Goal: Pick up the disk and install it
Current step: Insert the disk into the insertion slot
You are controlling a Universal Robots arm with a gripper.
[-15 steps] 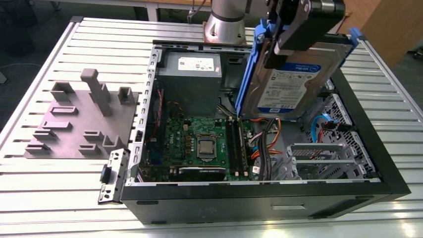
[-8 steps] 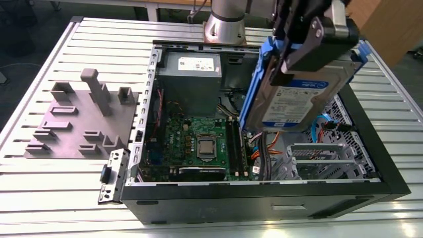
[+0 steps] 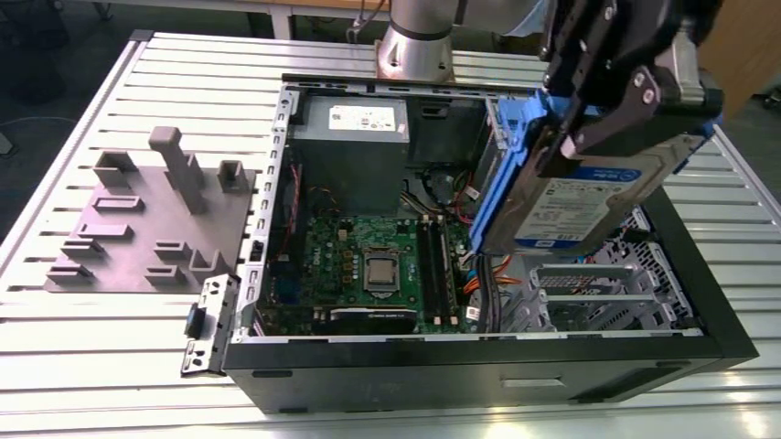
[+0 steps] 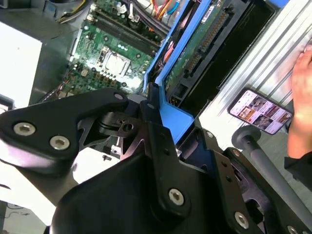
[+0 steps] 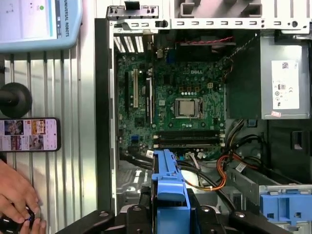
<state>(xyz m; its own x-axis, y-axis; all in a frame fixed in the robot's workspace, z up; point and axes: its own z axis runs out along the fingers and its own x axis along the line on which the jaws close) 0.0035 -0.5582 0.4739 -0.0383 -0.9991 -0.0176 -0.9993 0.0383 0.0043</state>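
Exterior view's left side of the bench [image 3: 73,357]: a grey fixture plate [image 3: 134,229] with upright pegs is sitting well apart from the work.

Middle of the bench: the open computer case [image 3: 488,370] is lying on its side. You are looking straight down on the motherboard [image 3: 366,265], and the power supply [image 3: 354,128] is sitting against the far wall. It is probably lying that way to give reach from above.

Exterior view's right: the gripper [image 3: 598,137] is carrying the disk [image 3: 586,206] in the air over that half of the case, its jaws clamping shut on the disk's upper end. The disk is hanging steeply tilted, with its label facing outward and a blue side rail [image 3: 492,197] facing the motherboard. Its lower end is hovering above the metal drive cage [image 3: 586,293] by the case's near right corner and is not seated. I judge the tilt is lining the rails up with the bay.

Surface and room: the bench is showing ribbed aluminium slats, and the arm's base [image 3: 422,41] is standing at its far edge. In the first wrist view a phone [image 5: 29,134] is lying on the slats beside the case. A person's hand [image 5: 17,197] is working near the phone.
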